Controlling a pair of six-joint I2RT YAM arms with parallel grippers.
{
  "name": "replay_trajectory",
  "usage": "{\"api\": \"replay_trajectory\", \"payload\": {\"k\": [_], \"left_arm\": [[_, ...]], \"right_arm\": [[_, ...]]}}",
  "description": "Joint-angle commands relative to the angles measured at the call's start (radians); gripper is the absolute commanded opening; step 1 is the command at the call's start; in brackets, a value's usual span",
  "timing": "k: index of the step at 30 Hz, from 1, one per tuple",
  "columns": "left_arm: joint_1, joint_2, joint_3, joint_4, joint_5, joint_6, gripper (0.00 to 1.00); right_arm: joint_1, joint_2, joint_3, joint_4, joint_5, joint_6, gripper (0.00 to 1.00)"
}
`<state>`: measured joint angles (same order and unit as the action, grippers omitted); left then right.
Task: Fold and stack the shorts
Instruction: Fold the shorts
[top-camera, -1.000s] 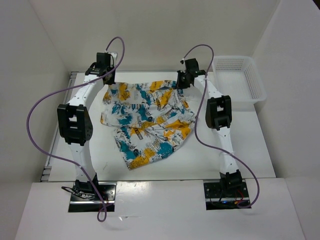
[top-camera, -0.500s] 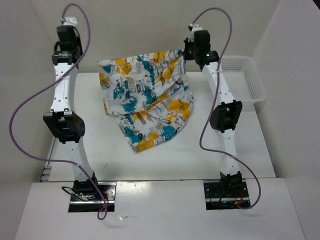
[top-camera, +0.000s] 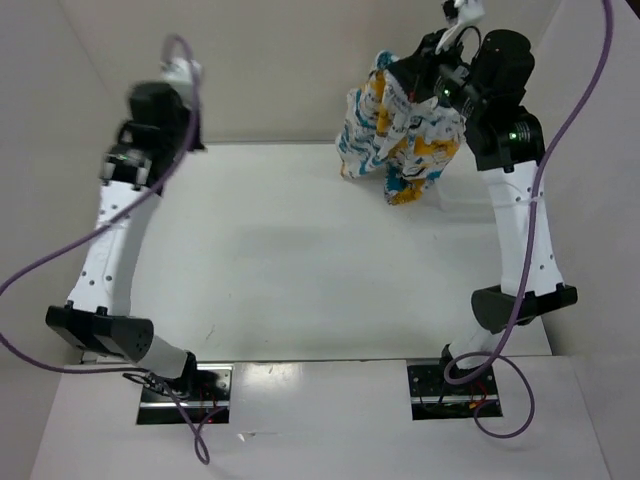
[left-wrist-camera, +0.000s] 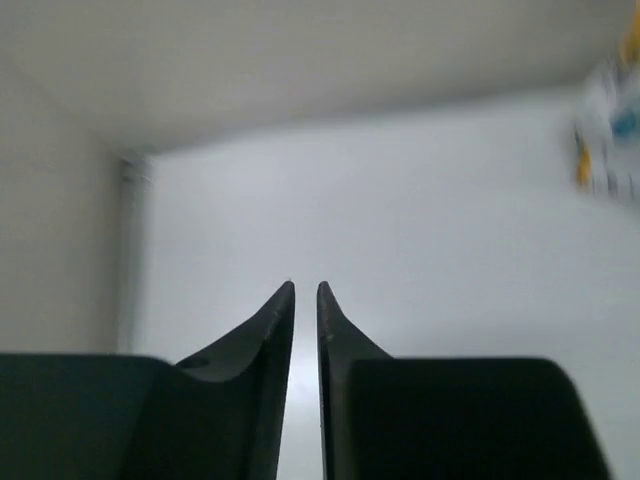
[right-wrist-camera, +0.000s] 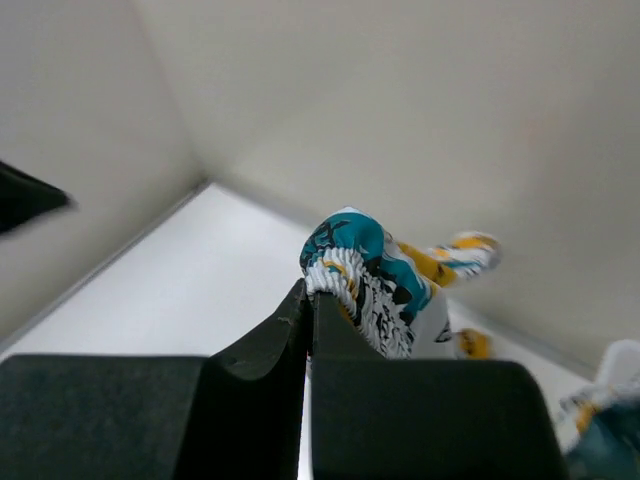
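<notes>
The shorts (top-camera: 400, 130), white with teal and yellow-orange print, hang bunched in the air at the back right, clear of the table (top-camera: 300, 250). My right gripper (top-camera: 440, 85) is shut on their gathered waistband. The right wrist view shows that gripper (right-wrist-camera: 310, 288) pinching the ruffled edge of the shorts (right-wrist-camera: 375, 275). My left gripper (top-camera: 185, 125) is raised at the back left, far from the cloth. In the left wrist view the left gripper (left-wrist-camera: 306, 287) stands slightly open with nothing between its fingers, and the shorts (left-wrist-camera: 610, 130) blur at the right edge.
White walls close in the table at the back and on both sides. A metal rail (left-wrist-camera: 130, 250) runs along the table's left edge. Purple cables (top-camera: 60, 250) loop out from both arms. The arm bases (top-camera: 180, 385) sit at the near edge.
The right gripper has swung the shorts up off the table to the back right. The left gripper has let go of the cloth, parted slightly and drawn away to the left.
</notes>
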<state>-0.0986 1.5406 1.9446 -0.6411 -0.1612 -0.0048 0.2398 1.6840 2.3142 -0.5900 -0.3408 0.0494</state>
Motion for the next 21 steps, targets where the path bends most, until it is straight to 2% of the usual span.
{"api": "replay_trajectory", "payload": {"k": [1,4,5,7,8,9,11,14,17,21], "left_arm": [[-0.212,0.0,-0.37,0.082,-0.03,0.005,0.26],[-0.262,0.041,-0.426,0.017,0.05,0.005,0.33],[-0.262,0.052,-0.426,0.017,0.07,0.005,0.4],[-0.271,0.081,-0.452,0.017,0.107,0.005,0.47],[-0.271,0.093,-0.452,0.032,0.117,0.005,0.51],[-0.271,0.117,-0.452,0.056,0.126,0.005,0.51],[-0.271,0.148,-0.417,0.08,0.153,0.005,0.51],[-0.271,0.236,-0.315,0.113,0.198,0.005,0.54],[-0.271,0.347,-0.228,0.139,0.245,0.005,0.6],[-0.306,0.548,-0.023,0.153,0.296,0.005,0.66]], "right_arm": [[0.009,0.02,-0.168,-0.022,-0.212,-0.026,0.0],[0.009,-0.073,-0.268,-0.073,-0.303,-0.098,0.0],[0.009,-0.13,-0.333,-0.094,-0.303,-0.149,0.0],[0.009,-0.203,-0.431,-0.155,-0.261,-0.195,0.0],[0.009,-0.289,-0.549,-0.181,-0.216,-0.254,0.0],[0.009,-0.335,-0.612,-0.232,-0.193,-0.285,0.0],[-0.008,-0.415,-0.782,-0.287,-0.152,-0.386,0.0],[-0.086,-0.513,-0.936,-0.372,-0.1,-0.48,0.0],[-0.097,-0.527,-0.993,-0.445,-0.031,-0.589,0.0],[-0.097,-0.518,-1.041,-0.487,0.1,-0.71,0.0]]}}
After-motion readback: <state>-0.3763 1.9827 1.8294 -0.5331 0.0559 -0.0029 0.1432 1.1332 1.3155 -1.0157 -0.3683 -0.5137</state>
